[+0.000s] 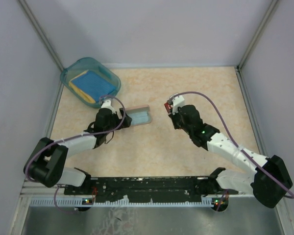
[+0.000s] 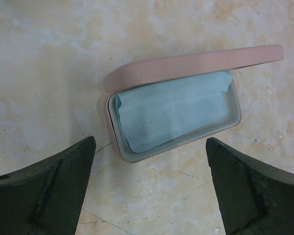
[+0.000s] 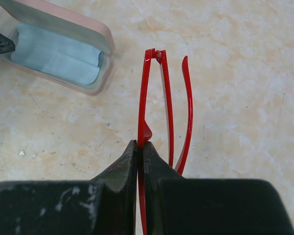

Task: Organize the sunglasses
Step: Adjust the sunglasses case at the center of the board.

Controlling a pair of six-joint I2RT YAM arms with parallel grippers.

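Red sunglasses (image 3: 143, 98) — folded, frame clamped in the right pincer (image 3: 139, 145)

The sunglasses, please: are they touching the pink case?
Apart. The right wrist view shows bare table between the sunglasses and the pink case.

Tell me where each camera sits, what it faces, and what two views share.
Top external: above, behind the bases, looking down at the table; both arms show.
Left wrist: faces the open pink case; the left fingers, spread, show.
Right wrist: faces the sunglasses, pinched by the right fingers.
Shared: both wrist views show the pink case.
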